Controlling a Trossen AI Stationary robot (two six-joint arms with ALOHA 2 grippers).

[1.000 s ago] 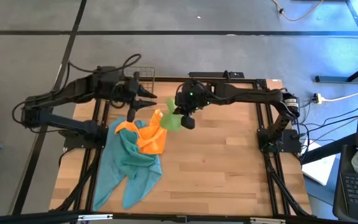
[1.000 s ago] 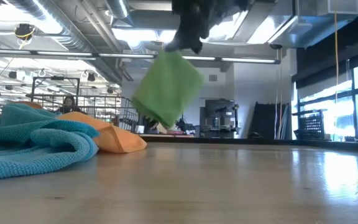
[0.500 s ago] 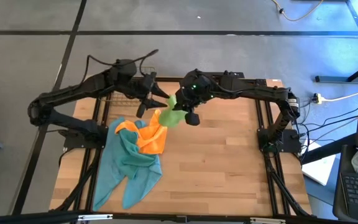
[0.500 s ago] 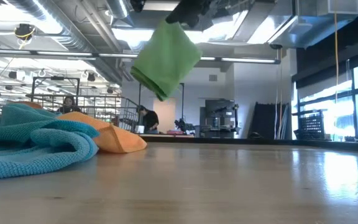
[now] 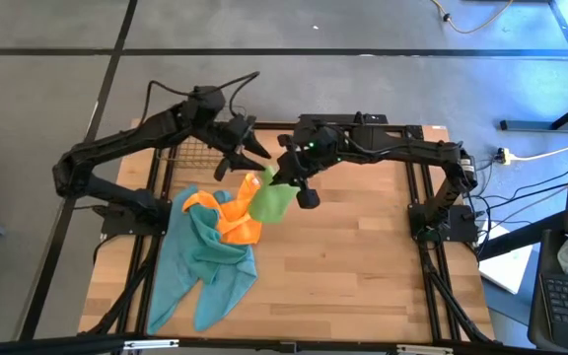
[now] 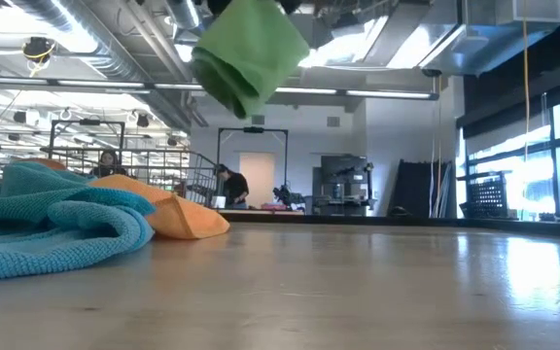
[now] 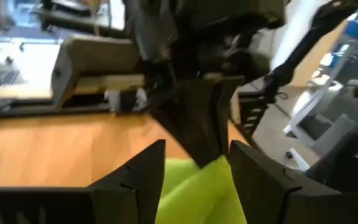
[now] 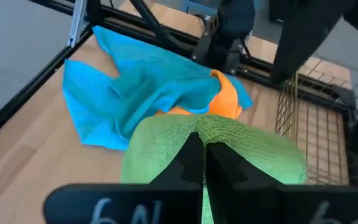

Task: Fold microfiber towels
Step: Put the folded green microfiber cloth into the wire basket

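Observation:
A lime green towel, folded over, hangs in the air from my right gripper, which is shut on it above the table's far middle. In the low view the green towel is well clear of the tabletop. My left gripper is open and level, right beside the right one. Its two fingers stand on either side of the green towel's upper part. An orange towel lies crumpled on top of a teal towel on the table's left side. My right gripper pinches the green towel's upper folded edge between its two fingers, slanting down from the table's right. The cloth is in several layers there. It hangs slack below the fingers, lifted clear. My left gripper: I cannot tell whether its fingers touch the green cloth between them.
A wire basket sits at the table's far left, under the left arm. The wooden tabletop stretches bare to the right and near side of the towel heap. Black frame rails run along the table's edges.
My right gripper has risen with the green towel and rolled a little; the towel now hangs higher above the table. My left gripper has swung from over the basket toward the table's right and turned, coming up to the green towel's upper part.

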